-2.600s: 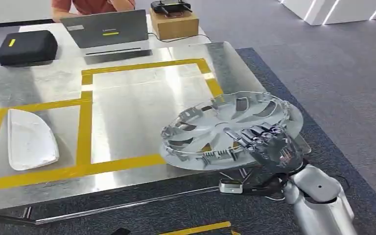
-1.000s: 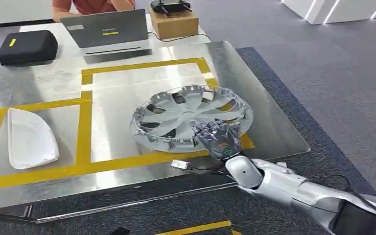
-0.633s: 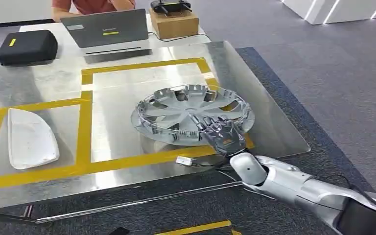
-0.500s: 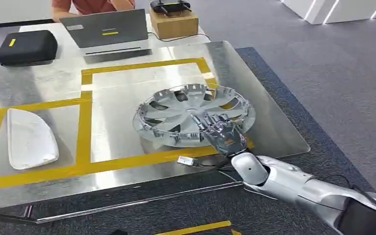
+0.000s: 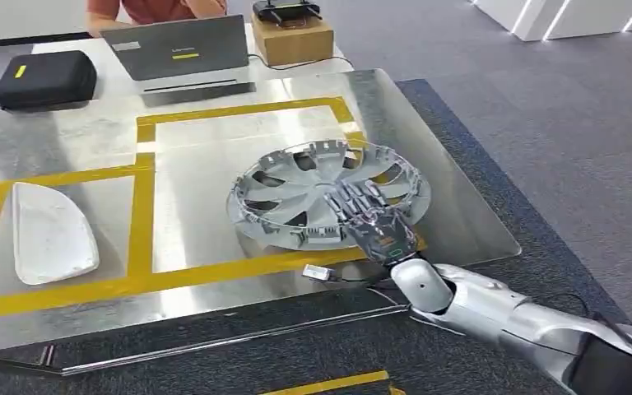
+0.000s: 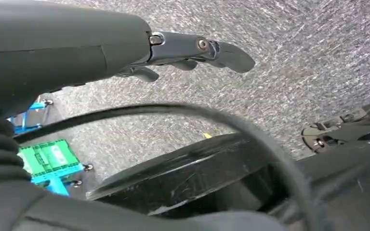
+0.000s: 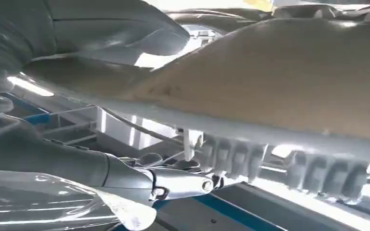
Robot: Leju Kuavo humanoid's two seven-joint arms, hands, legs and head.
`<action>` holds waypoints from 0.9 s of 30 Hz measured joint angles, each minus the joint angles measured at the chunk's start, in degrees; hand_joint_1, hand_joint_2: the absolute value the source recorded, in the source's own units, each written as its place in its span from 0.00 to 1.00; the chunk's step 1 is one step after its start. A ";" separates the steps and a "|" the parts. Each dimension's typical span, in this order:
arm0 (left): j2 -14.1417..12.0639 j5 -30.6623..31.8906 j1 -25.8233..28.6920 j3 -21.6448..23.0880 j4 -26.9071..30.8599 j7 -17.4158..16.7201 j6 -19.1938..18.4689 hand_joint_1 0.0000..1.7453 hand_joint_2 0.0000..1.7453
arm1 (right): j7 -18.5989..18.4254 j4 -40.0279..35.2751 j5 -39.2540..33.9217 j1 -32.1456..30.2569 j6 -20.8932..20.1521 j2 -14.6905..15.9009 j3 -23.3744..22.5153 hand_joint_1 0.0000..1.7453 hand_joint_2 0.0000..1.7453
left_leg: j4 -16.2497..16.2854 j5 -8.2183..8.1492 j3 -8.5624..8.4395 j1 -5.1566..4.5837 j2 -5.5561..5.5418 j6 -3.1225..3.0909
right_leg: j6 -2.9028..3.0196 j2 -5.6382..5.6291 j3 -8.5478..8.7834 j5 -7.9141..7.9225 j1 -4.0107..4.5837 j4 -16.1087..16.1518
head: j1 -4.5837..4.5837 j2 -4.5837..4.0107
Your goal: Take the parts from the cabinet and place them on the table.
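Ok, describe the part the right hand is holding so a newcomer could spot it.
On the shiny metal table marked with yellow tape, look near its right edge. The right hand grips a round silver hubcap with spokes, unlike the flat white part at far left.

glossy silver plastic hubcap (image 5: 329, 193), shiny metal table (image 5: 214, 173)

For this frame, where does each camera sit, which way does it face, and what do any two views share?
Head view: high on the body, facing forward and down at the metal table; right arm and right hand on the hubcap.
Left wrist view: behind the left hand, facing grey carpet.
Right wrist view: behind the right hand, close against the hubcap's rim.
Shared: head and right wrist views both show the hubcap and right hand.
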State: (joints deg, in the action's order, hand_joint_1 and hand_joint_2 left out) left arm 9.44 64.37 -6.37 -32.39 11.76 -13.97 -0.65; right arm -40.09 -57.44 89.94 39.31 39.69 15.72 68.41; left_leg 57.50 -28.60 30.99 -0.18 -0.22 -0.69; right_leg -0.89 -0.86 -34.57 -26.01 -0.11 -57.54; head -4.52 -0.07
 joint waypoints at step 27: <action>0.02 1.27 -0.79 1.40 0.00 -0.87 -2.06 0.00 0.00 | 0.07 -0.46 0.00 3.64 0.02 -5.70 15.59 0.00 1.00 | 0.00 0.02 0.01 0.00 0.00 0.03 | 0.01 -0.02 -0.01 0.01 0.00 -0.02 | 0.00 0.00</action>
State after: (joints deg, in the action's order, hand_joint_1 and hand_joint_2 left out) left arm 9.46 65.64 -7.16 -30.99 11.76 -14.84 -2.71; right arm -40.02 -57.90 89.94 42.95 39.71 10.01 84.00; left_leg 57.51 -28.58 31.00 -0.18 -0.22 -0.66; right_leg -0.89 -0.88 -34.59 -26.01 -0.11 -57.56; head -4.52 -0.07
